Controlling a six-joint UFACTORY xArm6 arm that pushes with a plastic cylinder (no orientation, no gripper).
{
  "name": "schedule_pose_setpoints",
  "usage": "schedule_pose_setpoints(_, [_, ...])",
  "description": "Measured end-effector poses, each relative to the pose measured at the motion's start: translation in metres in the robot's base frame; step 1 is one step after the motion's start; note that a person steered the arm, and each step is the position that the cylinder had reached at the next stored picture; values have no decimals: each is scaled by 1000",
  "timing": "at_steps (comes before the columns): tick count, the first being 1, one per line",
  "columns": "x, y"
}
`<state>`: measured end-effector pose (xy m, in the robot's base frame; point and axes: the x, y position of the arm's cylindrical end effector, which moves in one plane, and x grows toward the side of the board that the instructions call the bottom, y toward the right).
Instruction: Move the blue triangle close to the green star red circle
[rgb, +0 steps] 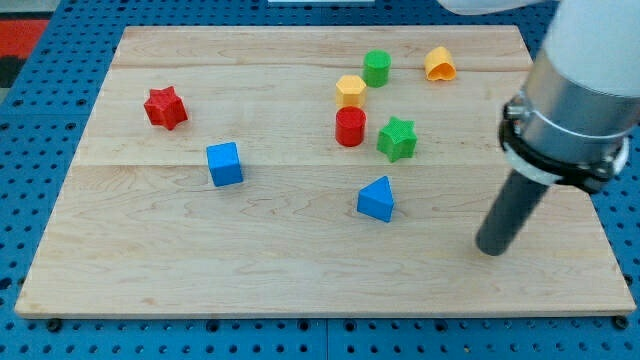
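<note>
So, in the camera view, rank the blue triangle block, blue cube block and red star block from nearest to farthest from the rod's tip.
From my tip:
1. Blue triangle block, just to its left.
2. Blue cube block, left of centre.
3. Red star block, far upper left.

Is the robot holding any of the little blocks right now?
No, nothing is held. My tip rests on the wooden board, apart from the blue triangle block, at the view's right of it.

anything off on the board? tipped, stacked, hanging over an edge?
Nothing stands out. All blocks sit flat and apart on the board. The blue triangle lies just below the green star and red circle; my tip sits to its right.
</note>
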<state>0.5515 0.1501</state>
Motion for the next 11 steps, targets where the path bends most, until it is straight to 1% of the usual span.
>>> schedule_pose_setpoints(1, [-4, -34])
schedule_pose_setpoints(2, [-19, -54])
schedule_pose_setpoints(3, [-19, -78])
schedule_pose_setpoints(4, [-19, -86])
schedule_pose_setpoints(5, [-36, -86])
schedule_pose_setpoints(6, [-73, -85])
schedule_pose_setpoints(7, [-84, -68])
schedule_pose_setpoints(8, [-64, -78])
schedule_pose_setpoints(9, [-36, -160])
schedule_pose_setpoints(10, [-26, -261])
schedule_pose_setpoints(11, [-81, -334])
